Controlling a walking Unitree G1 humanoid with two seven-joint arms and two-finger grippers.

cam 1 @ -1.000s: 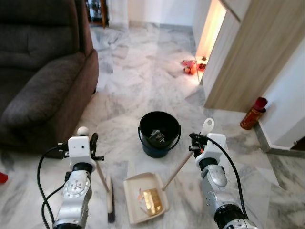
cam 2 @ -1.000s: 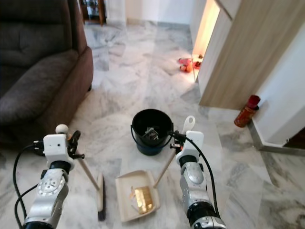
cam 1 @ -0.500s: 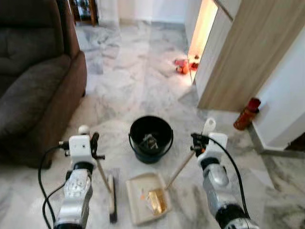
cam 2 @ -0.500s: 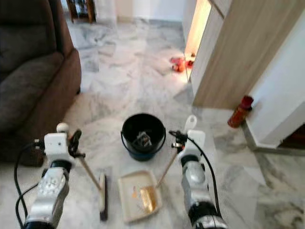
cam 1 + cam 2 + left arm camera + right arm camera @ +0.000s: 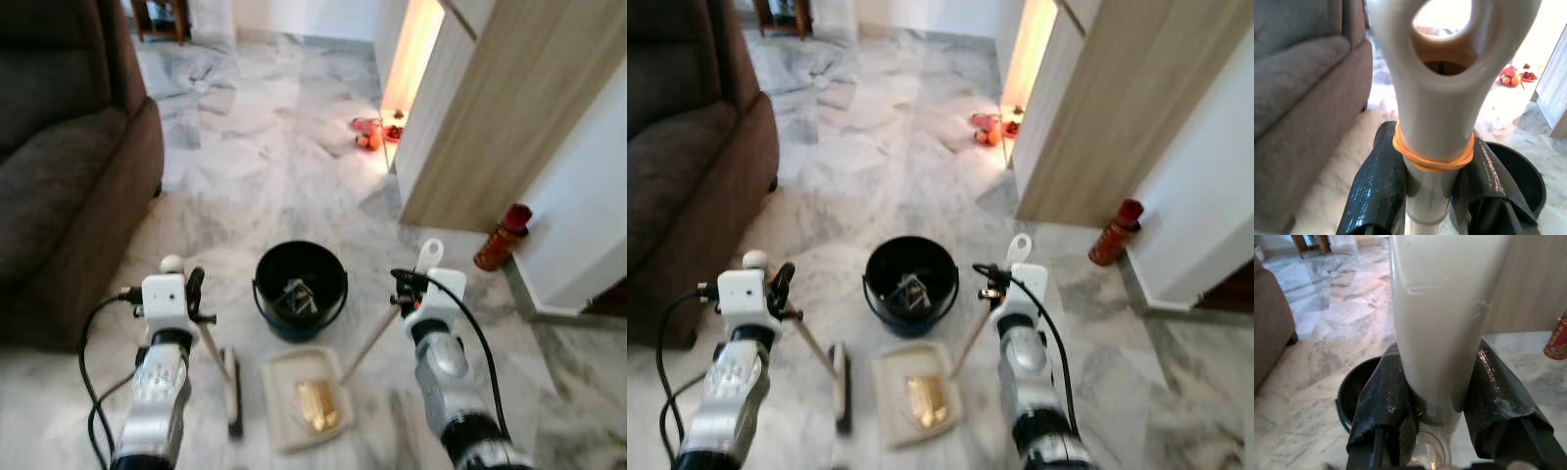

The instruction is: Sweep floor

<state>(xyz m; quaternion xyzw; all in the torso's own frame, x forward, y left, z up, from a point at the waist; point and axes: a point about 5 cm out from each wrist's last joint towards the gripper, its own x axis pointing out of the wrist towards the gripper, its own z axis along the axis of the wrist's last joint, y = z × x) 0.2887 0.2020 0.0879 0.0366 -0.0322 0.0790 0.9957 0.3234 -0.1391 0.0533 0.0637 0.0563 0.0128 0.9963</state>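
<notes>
Warm light is spilling from the cabinet niche & glaring on the marble floor (image 5: 274,147); rest of room is sitting in soft, even daylight; sofa (image 5: 59,186) is staying dim; head views are smearing w/ motion blur toward the bottom; wrist views are blurring close-up handles, bkgd sharper.

My head cams look fwd/down from above at the bucket (image 5: 300,286); both wrist cams sit v. close along my fingers, sharing that bucket.
</notes>
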